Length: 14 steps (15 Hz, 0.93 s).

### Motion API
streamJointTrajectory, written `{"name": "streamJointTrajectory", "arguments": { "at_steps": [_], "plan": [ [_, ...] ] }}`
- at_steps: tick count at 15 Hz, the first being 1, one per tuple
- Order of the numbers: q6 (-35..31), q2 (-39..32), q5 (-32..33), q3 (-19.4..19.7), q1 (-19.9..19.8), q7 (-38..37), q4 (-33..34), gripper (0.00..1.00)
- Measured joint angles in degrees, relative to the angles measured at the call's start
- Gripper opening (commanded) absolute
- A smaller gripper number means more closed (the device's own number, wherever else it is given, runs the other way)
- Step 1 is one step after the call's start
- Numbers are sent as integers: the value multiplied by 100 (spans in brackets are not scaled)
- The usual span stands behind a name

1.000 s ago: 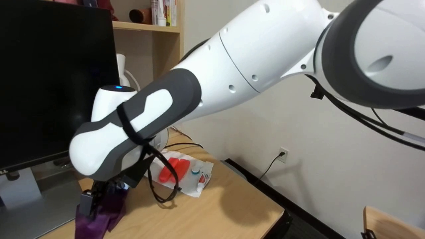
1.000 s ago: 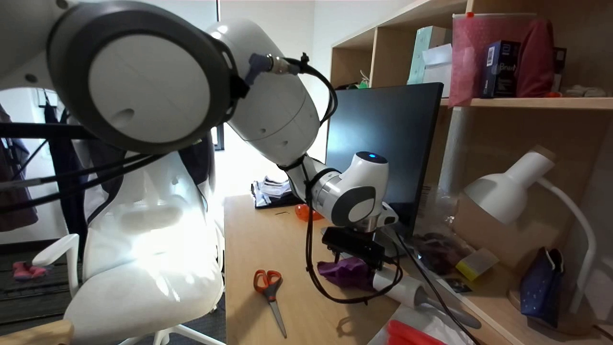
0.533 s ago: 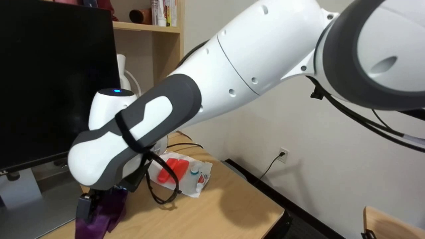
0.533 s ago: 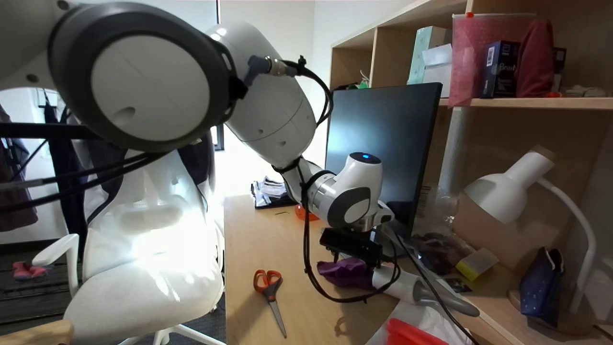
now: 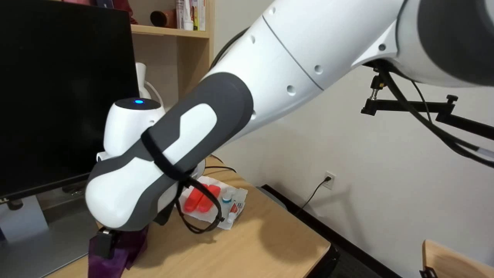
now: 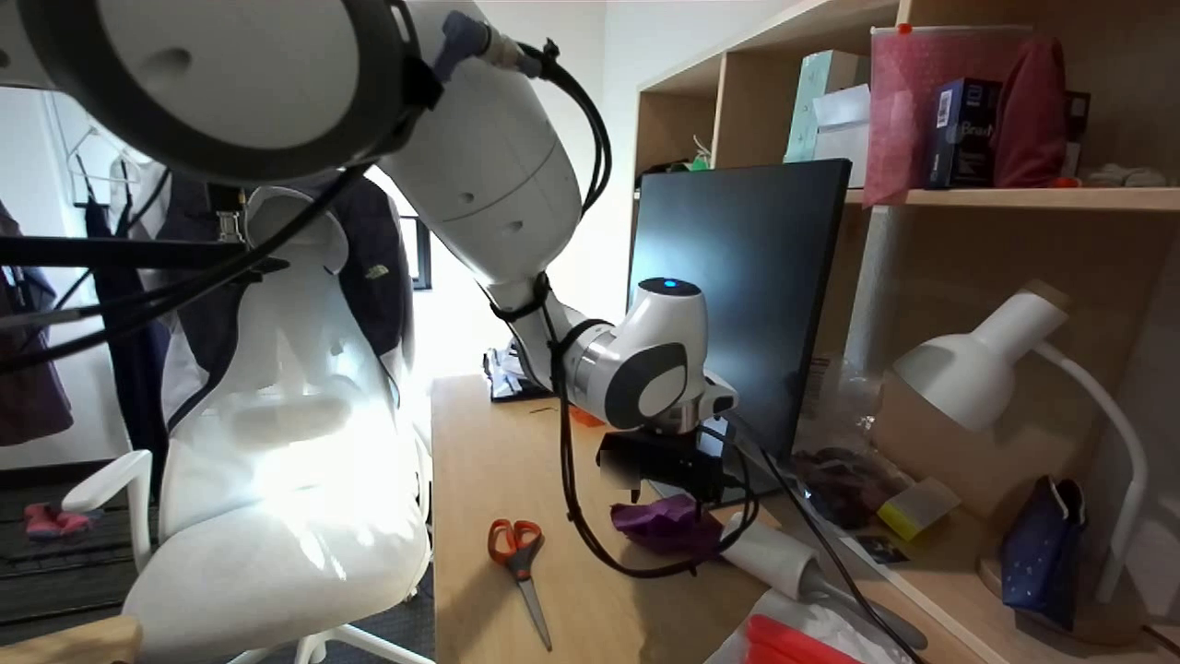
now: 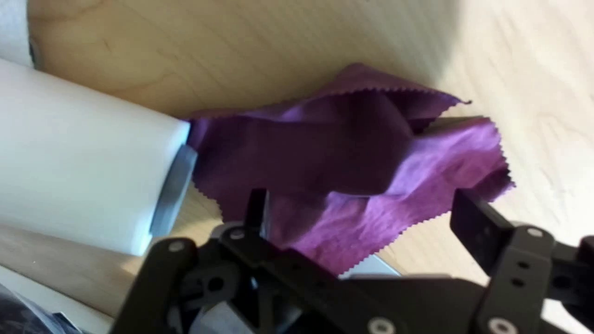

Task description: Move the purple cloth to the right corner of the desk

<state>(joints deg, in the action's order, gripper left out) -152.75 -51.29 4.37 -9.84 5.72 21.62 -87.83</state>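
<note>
The purple cloth (image 7: 334,153) lies crumpled on the wooden desk (image 5: 247,251), with zigzag-cut edges. It also shows in both exterior views, at the monitor's foot (image 5: 104,266) and under the hand (image 6: 666,522). My gripper (image 7: 358,199) is open, its two black fingertips wide apart with nothing clamped between them. In the wrist view the cloth lies below and ahead of the fingers, spanning most of the gap. In an exterior view a dark finger (image 5: 106,243) hangs in front of the cloth. The exact height over the cloth cannot be told.
A white roller (image 7: 79,157) with a grey handle (image 6: 867,609) touches or nearly touches the cloth's end. A monitor (image 6: 737,323) stands close behind the hand. Scissors (image 6: 519,563), red pieces (image 5: 202,198) on white paper and a lamp (image 6: 982,364) are on the desk.
The arm has shifted, and the hand has barely moved, staying over the cloth. The upper arm links have risen. The cloth has not visibly moved.
</note>
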Motion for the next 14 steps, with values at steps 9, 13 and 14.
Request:
{"name": "streamJointTrajectory", "arguments": {
  "at_steps": [9, 13, 14],
  "plan": [
    [890, 182, 2, -141, 116, 2, 64, 100],
    [1632, -95, 26, -104, 113, 168, 532, 100],
    [1806, -197, 27, -107, 113, 275, 679, 100]
  ]
}}
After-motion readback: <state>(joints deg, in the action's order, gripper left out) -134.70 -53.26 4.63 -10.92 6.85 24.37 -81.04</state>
